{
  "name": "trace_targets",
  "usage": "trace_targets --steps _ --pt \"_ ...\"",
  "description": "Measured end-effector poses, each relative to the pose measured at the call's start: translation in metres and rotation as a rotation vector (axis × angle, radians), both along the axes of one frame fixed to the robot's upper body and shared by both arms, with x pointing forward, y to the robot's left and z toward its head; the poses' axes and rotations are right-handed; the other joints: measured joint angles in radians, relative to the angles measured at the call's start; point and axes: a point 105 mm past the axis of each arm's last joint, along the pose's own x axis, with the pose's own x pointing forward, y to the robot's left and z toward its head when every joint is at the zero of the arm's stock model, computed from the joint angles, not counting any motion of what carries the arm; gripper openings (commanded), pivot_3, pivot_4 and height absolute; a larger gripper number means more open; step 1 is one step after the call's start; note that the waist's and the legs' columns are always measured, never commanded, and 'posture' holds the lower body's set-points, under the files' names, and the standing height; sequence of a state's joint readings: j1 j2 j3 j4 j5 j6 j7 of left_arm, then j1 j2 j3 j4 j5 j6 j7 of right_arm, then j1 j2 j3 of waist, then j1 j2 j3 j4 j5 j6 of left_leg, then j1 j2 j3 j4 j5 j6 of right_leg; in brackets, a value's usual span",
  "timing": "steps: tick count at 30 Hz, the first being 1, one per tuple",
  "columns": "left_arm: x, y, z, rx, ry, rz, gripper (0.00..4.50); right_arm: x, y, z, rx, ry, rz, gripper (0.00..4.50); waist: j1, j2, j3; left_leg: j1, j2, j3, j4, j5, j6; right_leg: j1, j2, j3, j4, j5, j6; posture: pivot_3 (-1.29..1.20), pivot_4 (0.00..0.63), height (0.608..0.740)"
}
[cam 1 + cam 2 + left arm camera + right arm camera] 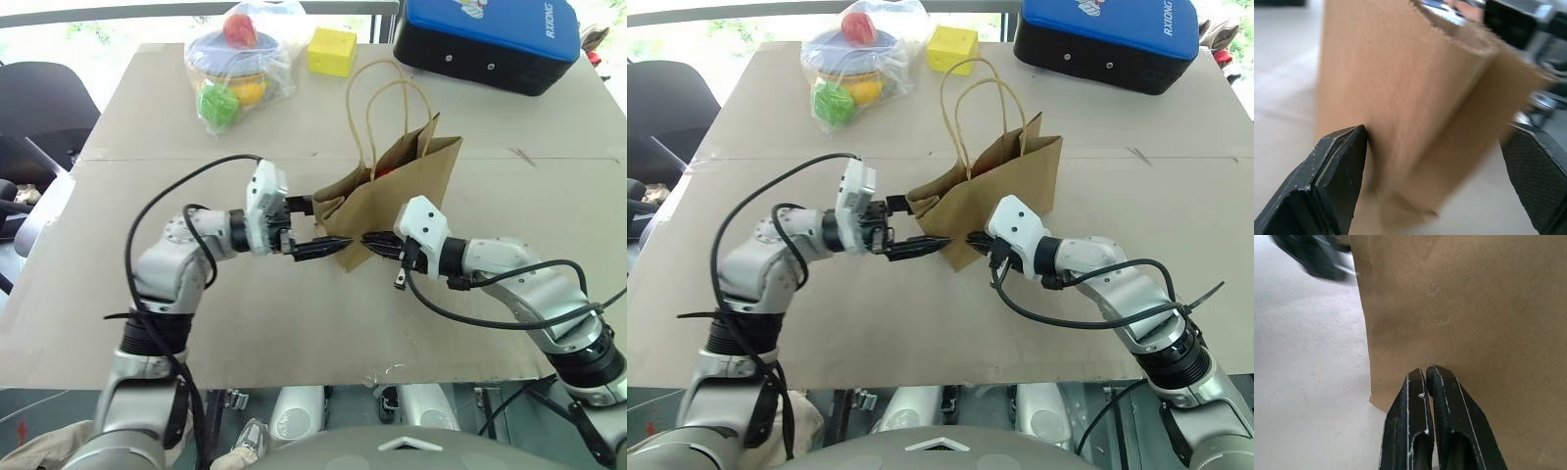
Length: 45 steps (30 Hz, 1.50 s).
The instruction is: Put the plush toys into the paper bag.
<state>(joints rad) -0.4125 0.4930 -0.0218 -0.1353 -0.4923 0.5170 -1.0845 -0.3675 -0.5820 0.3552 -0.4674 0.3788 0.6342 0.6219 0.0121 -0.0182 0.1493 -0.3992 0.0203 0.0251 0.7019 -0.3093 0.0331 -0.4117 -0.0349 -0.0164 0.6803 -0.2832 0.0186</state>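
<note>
1. One paper bag point(392, 201) stands upright near the middle of the desk point(147, 127), its mouth open and its two cord handles point(377, 103) rising above the rim.
2. A bit of red shows inside the bag at the rim; whether it is a plush toy cannot be told.
3. The left claw point(315, 227) reaches in level from the left, its fingers spread wide, one on each side of the bag's narrow folded edge. In the left wrist view one finger point(1337, 171) lies against the paper, the other stands apart from it.
4. The right claw point(377, 241) comes from the right, its two fingers pressed together with nothing between them, tips at the lower front face of the bag.
5. At the far edge of the desk lie a clear bag of toys point(238, 59), a yellow cube point(331, 51) just beside it, and a blue and black case point(490, 41) to the right.
</note>
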Motion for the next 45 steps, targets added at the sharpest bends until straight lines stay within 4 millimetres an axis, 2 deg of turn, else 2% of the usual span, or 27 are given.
trace_targets --steps 1,4,6,9,11,12,15,18,21,22,24,25,26,27,29,35,37,40,42,45 --pt "0.002 -0.001 0.0 -0.004 -0.012 0.02 4.5 0.0 0.0 0.0 -0.001 -0.002 0.001 0.01 0.0 0.0 0.0 0.0 0.0 0.0 0.0 0.0 0.0 0.0 0.0 0.0 0.0 0.0 0.0 0.0 0.15 0.74" --pt "0.004 -0.007 0.002 -0.036 -0.033 0.054 3.61 -0.001 -0.002 -0.004 -0.008 0.006 -0.002 0.0 -0.001 0.0 0.0 0.0 0.0 0.0 0.0 0.0 0.0 0.0 0.0 0.0 0.0 0.0 0.0 0.0 0.15 0.74" --pt "0.001 -0.01 0.003 -0.065 -0.028 0.054 2.82 -0.002 -0.003 -0.005 -0.006 0.013 -0.003 0.0 -0.001 0.0 0.0 0.0 0.0 0.0 0.0 0.0 0.0 0.0 0.0 0.0 0.0 0.0 0.0 0.0 0.15 0.74" --pt "0.001 -0.01 0.002 -0.076 -0.025 0.068 1.38 -0.003 -0.009 -0.006 0.005 0.019 -0.021 0.0 0.0 0.0 0.0 0.0 0.0 0.0 0.0 0.0 0.0 0.0 0.0 0.0 0.0 0.0 0.0 0.0 0.15 0.74" --pt "0.001 -0.01 0.003 -0.083 -0.039 0.07 0.35 -0.011 -0.016 -0.001 0.037 0.012 -0.029 0.0 0.004 0.0 0.0 0.0 0.0 0.0 0.0 0.0 0.0 0.0 0.0 0.0 0.0 0.0 0.0 0.0 0.15 0.74" --pt "0.002 -0.009 0.004 -0.086 -0.045 0.073 0.04 -0.015 -0.019 0.002 0.069 0.012 -0.024 0.0 0.004 0.0 0.0 0.0 0.0 -0.001 0.0 0.0 0.0 0.0 0.0 0.0 -0.001 0.0 0.0 0.0 0.15 0.74" --pt "0.006 -0.005 0.008 -0.085 -0.088 0.067 0.04 -0.03 -0.026 0.015 0.129 -0.013 -0.016 0.0 0.002 0.0 0.0 0.0 0.0 0.0 0.0 0.0 0.0 0.001 0.0 0.0 0.0 0.0 0.0 0.0 0.15 0.74" --pt "0.014 -0.002 0.011 -0.045 -0.136 -0.005 0.0 -0.043 -0.047 0.024 0.143 -0.042 -0.072 0.77 0.006 0.0 0.0 0.0 -0.001 -0.001 0.0 0.0 0.0 0.001 0.0 -0.001 0.001 0.0 0.0 0.0 0.15 0.74" --pt "0.025 0.012 0.015 0.001 -0.155 -0.103 0.0 -0.055 -0.085 0.021 0.034 -0.062 -0.18 2.16 0.008 0.0 0.0 0.0 -0.003 -0.002 0.0 0.0 0.0 0.001 0.003 -0.002 0.0 0.0 0.0 0.0 0.15 0.74" --pt "0.029 0.014 0.017 0.015 -0.174 -0.134 0.0 -0.059 -0.097 0.021 0.007 -0.066 -0.218 2.33 0.007 0.0 0.0 0.0 -0.004 -0.002 0.0 -0.001 0.001 0.001 0.004 -0.002 0.0 0.0 0.0 0.0 0.15 0.74" --pt "0.035 0.011 0.019 0.039 -0.196 -0.205 0.0 -0.07 -0.115 0.023 -0.026 -0.073 -0.267 3.46 0.004 0.0 0.0 0.0 -0.005 -0.002 0.0 -0.001 0.001 0.002 0.004 -0.001 0.0 0.0 0.0 0.0 0.15 0.74" --pt "0.035 0.011 0.019 0.044 -0.198 -0.213 0.0 -0.071 -0.117 0.022 -0.034 -0.07 -0.272 3.65 0.004 0.0 0.0 0.001 -0.005 -0.002 0.0 -0.001 0.001 0.002 0.004 -0.001 0.0 0.0 0.001 0.0 0.15 0.74" --pt "0.038 0.01 0.018 0.057 -0.204 -0.23 0.0 -0.077 -0.125 0.022 -0.052 -0.06 -0.29 4.04 0.004 0.0 0.0 0.001 -0.005 -0.003 0.0 -0.001 0.001 0.002 0.004 -0.001 0.0 0.0 0.001 0.0 0.15 0.74" --pt "0.043 0.01 0.017 0.075 -0.206 -0.248 0.35 -0.084 -0.137 0.022 -0.076 -0.046 -0.319 4.42 0.005 0.0 0.0 0.001 -0.006 -0.003 0.0 -0.001 0.001 0.002 0.004 -0.002 0.0 0.0 0.001 0.0 0.15 0.74" --pt "0.049 0.016 0.015 0.103 -0.197 -0.265 0.98 -0.09 -0.153 0.029 -0.11 -0.063 -0.363 4.5 -0.002 0.0 -0.001 0.003 -0.006 -0.003 0.0 -0.002 0.003 0.002 0.006 0.001 0.0 0.0 0.001 0.0 0.15 0.74" --pt "0.055 0.02 0.007 0.086 -0.139 -0.223 3.32 -0.091 -0.151 0.037 -0.08 -0.089 -0.332 4.5 -0.006 0.0 0.0 0.004 -0.008 -0.009 0.0 -0.003 0.005 0.002 0.006 0.005 0.001 0.001 0.002 0.0 0.15 0.74" --pt "0.057 0.028 0.012 0.086 -0.108 -0.177 3.32 -0.09 -0.15 0.039 -0.073 -0.095 -0.322 4.5 -0.005 0.0 0.0 0.003 -0.008 -0.009 0.0 -0.003 0.004 0.002 0.004 0.005 0.0 0.001 0.002 0.0 0.15 0.74" --pt "0.05 0.05 0.021 0.085 -0.081 -0.117 3.32 -0.09 -0.151 0.039 -0.067 -0.096 -0.319 4.5 -0.007 0.0 -0.001 0.003 -0.008 -0.009 0.0 -0.002 0.003 0.002 0.001 0.006 0.0 0.001 0.002 0.0 0.15 0.74" --pt "0.035 0.068 0.02 0.084 -0.04 -0.063 3.32 -0.091 -0.157 0.039 -0.06 -0.097 -0.331 4.5 -0.011 0.001 -0.001 0.004 -0.007 -0.01 0.0 -0.002 0.003 0.002 0.001 0.006 -0.001 0.001 0.002 0.0 0.15 0.74" --pt "0.01 0.095 0.005 0.113 0.053 0.027 3.32 -0.096 -0.172 0.039 -0.065 -0.093 -0.386 4.5 -0.011 0.001 -0.001 0.003 -0.007 -0.01 0.0 -0.002 0.002 0.002 0.0 0.006 -0.001 0.001 0.002 0.0 0.15 0.74"
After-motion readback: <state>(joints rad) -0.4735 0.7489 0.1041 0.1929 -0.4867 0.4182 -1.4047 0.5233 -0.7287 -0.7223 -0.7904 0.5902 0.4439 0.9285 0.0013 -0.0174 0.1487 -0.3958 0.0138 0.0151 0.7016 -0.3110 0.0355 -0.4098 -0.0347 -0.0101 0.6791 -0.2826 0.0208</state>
